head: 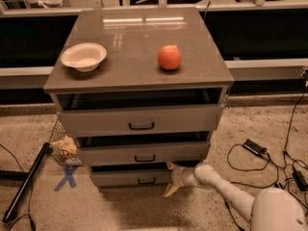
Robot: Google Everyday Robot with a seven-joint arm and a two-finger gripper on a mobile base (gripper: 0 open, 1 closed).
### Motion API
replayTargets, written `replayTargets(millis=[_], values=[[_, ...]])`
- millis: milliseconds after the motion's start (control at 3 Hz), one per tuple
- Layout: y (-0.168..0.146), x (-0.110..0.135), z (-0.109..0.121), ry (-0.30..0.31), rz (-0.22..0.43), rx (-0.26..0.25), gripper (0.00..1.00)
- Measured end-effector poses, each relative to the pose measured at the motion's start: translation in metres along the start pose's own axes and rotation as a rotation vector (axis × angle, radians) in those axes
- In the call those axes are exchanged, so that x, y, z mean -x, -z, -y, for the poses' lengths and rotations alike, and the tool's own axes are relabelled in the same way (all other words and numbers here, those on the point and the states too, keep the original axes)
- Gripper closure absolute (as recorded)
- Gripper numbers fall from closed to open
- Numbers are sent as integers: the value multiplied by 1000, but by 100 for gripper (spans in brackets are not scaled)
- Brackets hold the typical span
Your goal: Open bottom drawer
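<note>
**Gripper at right end of bottom drawer, fingers spread**

The bottom drawer (126,177) is seen lowest in the cabinet (216,117), pulled out slightly, with a dark gap shown above its front. Its small black handle (147,180) is left untouched at centre. The gripper (167,180) is placed at the right end of that drawer front, fingers spread apart: one finger is pointed up by the drawer's top right corner, the other is angled down toward the floor (144,211). Whether the drawer edge is touched cannot be told. The white arm (226,189) is reached in from the lower right.

The middle drawer (110,154) and top drawer (96,121) are also seen partly out, each front overhanging the one below. Open floor is left in front of the cabinet. To the left, a wire basket (60,150) is set against the cabinet side, with a blue X mark (67,177) and a black pole (24,186) near it. To the right, cables (288,143) and a black adapter (254,147) are strewn near the arm.

On the counter (134,32), a white bowl (83,57) is placed left and an orange fruit (169,57) right, well apart. The floor is speckled. Dark panels (260,32) are seen behind.
</note>
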State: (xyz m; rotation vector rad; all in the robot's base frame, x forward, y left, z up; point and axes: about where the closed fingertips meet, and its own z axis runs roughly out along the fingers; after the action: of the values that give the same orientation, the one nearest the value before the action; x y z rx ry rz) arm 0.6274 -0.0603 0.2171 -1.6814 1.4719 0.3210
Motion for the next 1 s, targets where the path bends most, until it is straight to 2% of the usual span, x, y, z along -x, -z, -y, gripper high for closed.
replayTargets(millis=[333, 667, 1000], values=[[0, 0, 0, 0, 0, -1, 0], [-3, 3, -1, 17, -30, 28, 0], [-10, 4, -2, 75, -114, 102, 0]])
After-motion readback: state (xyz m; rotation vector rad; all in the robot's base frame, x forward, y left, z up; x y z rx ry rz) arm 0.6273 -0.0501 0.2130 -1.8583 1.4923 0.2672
